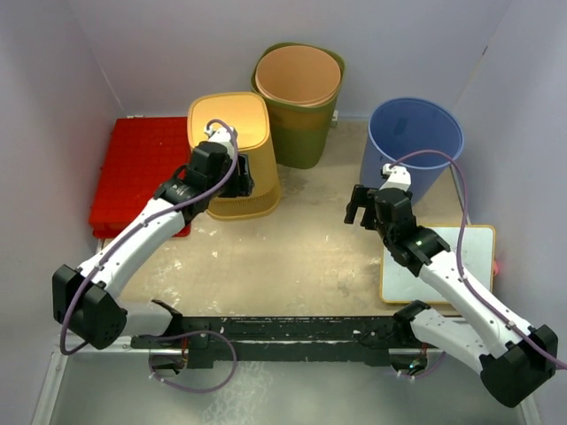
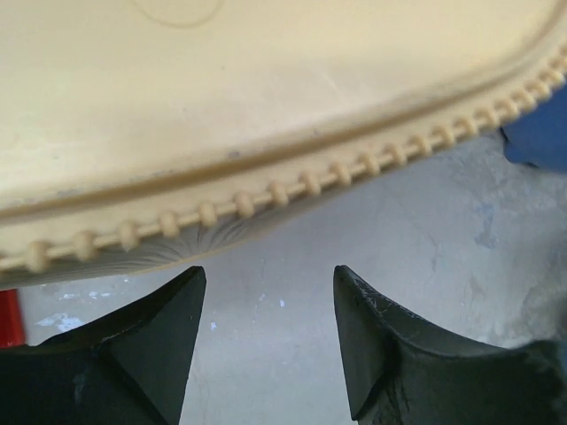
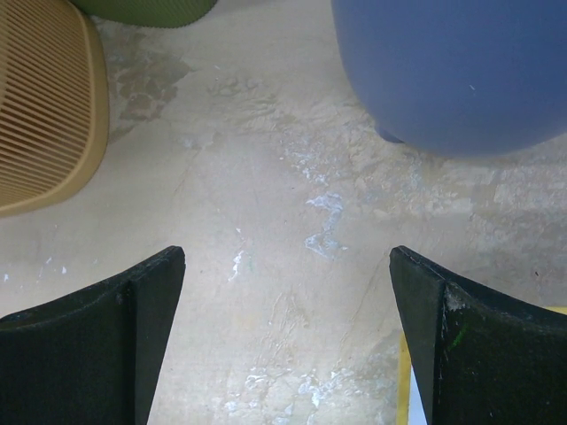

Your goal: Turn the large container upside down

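Left gripper (image 2: 267,283): released, its black fingers spread with only the pale scuffed table (image 1: 301,257) between them. It sits at the near side of the yellow slatted plastic basket (image 2: 266,106), tips just short of the basket's beaded edge, with no contact visible.
Right gripper (image 3: 285,266): likewise released and holding nothing. It hovers over bare table between the yellow basket on its left and the round blue plastic bucket (image 3: 452,71) on its right, apart from both.
Task's thing: I take it to be the yellow basket, since the left arm is working there. It stands left of centre, towards the far side.
Its pose: a flat closed face with a faint moulded circle faces up, and a solid band rests on the table below the slats. That looks like base up, rim down.
Progress: by that reading the flip looks done and the basket let go. What is left is backing the left arm away. I cannot rule out that the pale top is a lit interior.
Neighbours: an olive-green bin (image 1: 301,124) holding an orange tub (image 1: 297,75) stands just right of the basket at the far edge, mouth up. The blue bucket at far right is also mouth up.
Other items: a red studded plastic tray (image 1: 142,168) lies at the left, and a white board with a yellow rim (image 1: 443,266) lies near right, under the right arm.
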### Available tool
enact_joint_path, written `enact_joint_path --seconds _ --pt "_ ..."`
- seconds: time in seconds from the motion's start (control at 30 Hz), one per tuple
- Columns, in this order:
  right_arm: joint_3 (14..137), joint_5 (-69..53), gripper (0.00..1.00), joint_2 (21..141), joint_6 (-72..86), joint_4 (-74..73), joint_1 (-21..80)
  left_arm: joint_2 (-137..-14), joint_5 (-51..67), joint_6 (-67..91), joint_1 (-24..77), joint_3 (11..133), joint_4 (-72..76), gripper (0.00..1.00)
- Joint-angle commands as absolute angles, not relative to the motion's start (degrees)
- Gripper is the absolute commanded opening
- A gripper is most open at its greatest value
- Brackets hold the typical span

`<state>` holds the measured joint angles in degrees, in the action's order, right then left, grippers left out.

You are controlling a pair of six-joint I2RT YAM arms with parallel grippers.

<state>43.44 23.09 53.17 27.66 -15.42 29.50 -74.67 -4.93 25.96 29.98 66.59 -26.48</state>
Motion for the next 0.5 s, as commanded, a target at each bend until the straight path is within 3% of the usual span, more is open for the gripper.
enact_joint_path --seconds 0.0,0.47 --pt "43.9 24.3 1.00 51.0 27.3 -16.0 29.5 -77.4 -7.9 27.4 26.9 68.7 -22.7 0.57" --pt "54.3 17.3 1.00 49.7 23.1 -17.5 29.5 -88.6 -4.3 32.1 15.4 78.4 -16.0 0.58"
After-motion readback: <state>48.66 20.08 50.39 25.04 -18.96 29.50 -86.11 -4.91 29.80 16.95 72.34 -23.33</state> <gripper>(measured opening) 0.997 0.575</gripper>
